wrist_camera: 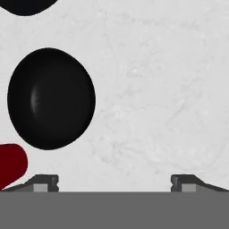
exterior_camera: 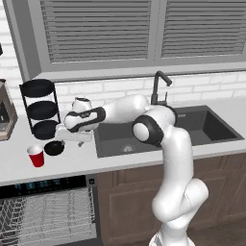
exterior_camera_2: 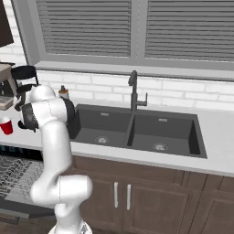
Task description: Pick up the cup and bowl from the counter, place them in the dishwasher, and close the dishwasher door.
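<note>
Wide-open end effector point(wrist_camera: 114, 182) above bowl point(wrist_camera: 51, 99) and cup point(wrist_camera: 11, 163); dishwasher point(exterior_camera: 45, 211) racks from base views.

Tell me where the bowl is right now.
The bowl sits on the counter left of the sink, between the cup and the tiered stand.

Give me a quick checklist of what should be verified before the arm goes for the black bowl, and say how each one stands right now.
1. Gripper open: ok, the jaws stand wide apart with nothing between them.
2. Gripper over the bowl: not ok, in the hand view the bowl lies off to one side of the fingertips, not between them.
3. Bowl standing free: ok, it sits on the counter, apart from the cup.
4. Cup upright: ok, it stands beside the bowl.
5. Dishwasher open to receive: ok, its wire racks show below the counter.
6. Room left on the racks: cannot tell.
</note>
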Motion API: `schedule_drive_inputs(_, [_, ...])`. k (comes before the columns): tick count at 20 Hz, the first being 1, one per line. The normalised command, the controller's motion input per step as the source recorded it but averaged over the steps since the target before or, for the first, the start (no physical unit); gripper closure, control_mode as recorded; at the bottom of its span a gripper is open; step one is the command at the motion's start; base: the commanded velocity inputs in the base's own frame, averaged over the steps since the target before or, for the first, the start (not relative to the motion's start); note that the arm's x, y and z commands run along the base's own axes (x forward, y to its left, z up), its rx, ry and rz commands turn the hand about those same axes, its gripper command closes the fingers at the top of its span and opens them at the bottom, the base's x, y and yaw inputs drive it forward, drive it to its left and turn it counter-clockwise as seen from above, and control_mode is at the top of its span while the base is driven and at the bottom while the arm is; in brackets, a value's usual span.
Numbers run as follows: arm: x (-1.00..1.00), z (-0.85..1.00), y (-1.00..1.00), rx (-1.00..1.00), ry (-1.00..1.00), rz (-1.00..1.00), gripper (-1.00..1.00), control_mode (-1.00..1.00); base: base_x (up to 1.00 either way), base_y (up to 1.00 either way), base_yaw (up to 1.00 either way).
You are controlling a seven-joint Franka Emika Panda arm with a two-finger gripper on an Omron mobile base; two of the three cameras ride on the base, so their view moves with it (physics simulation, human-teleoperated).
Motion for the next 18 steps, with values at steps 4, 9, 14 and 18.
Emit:
schedule_drive_inputs(4, [0.23,0.01,0.11,-0.06,-0.01,-0.07,-1.00,-1.00,0.00,0.00,0.00])
schedule_drive_inputs(9, [0.40,0.18,0.31,-0.13,0.18,-0.02,-1.00,-1.00,0.00,0.00,0.00])
schedule_drive_inputs(14, [0.28,0.18,0.36,-0.12,0.19,-0.02,-1.00,-1.00,0.00,0.00,0.00])
schedule_drive_inputs(18, [0.26,-0.13,0.24,-0.04,0.08,-0.02,-1.00,-1.00,0.00,0.00,0.00])
